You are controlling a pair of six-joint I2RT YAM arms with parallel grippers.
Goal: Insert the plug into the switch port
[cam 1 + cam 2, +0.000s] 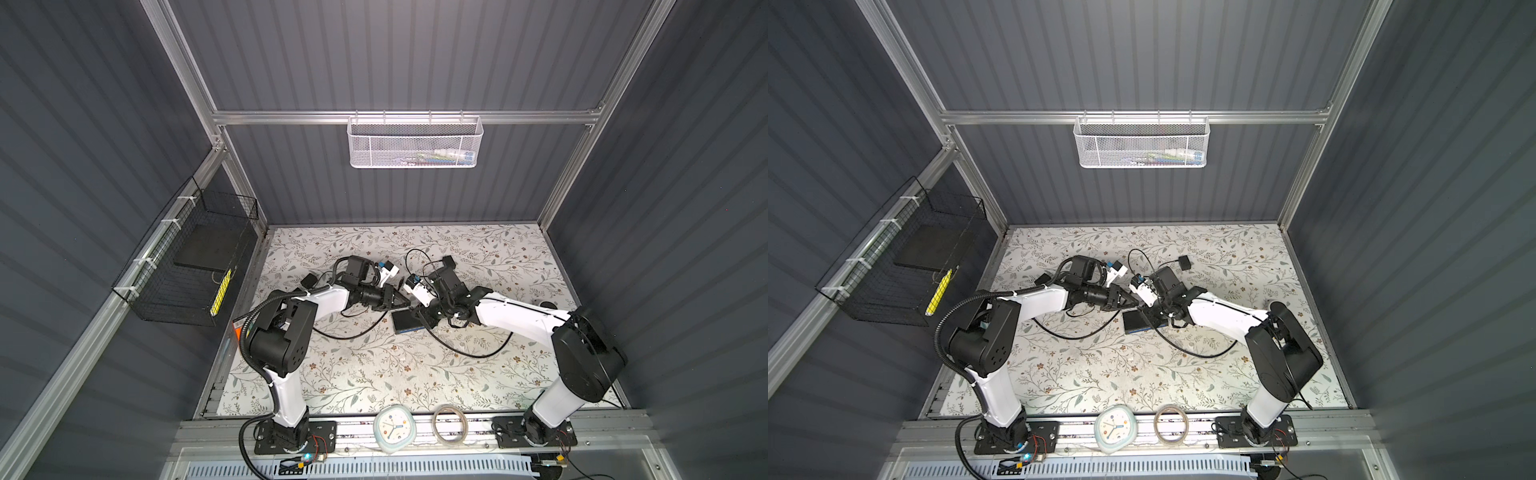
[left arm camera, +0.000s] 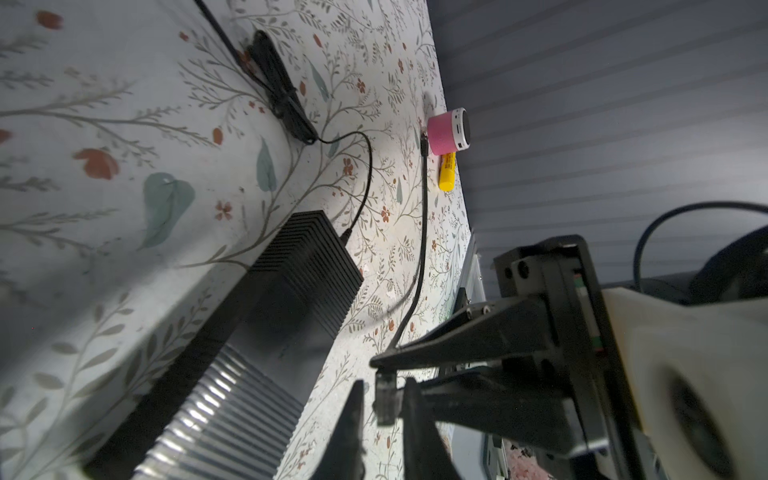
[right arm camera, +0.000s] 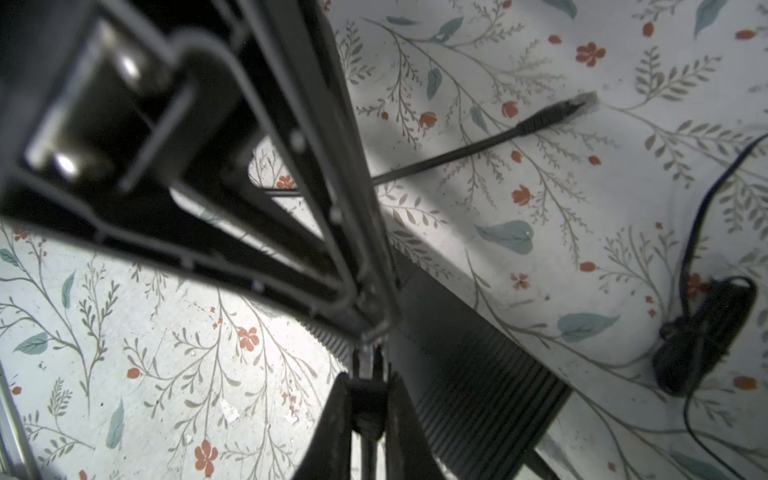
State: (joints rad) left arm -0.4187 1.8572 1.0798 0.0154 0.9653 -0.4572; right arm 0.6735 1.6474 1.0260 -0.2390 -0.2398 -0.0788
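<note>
**Two arms, one plug.** On the flowered table my arms meet nose to nose over the black box. It lies flat near the middle, with its blue strip along the near long side.

My right arm covers the box's right end in both top views. The port cannot be made out anywhere; the wrist cameras catch only ribbed sides.

A clock and a roll of tape sit on the front rail, well apart from the work. A thick cable loops over the table to the right of the box and rises to the grippers. Its other end lies loose on the table.

A thin lead runs from a bundled black adapter into one end of the box. By the wall stand a pink cylinder and, touching it, a yellow tube.

My right gripper is clamped on the black body of the plug. The plug is held in the air above the box, with its clear tip poking past my fingers. My left gripper straddles the same plug with fingers slightly parted, a sliver of gap on each side, and grasps nothing.
</note>
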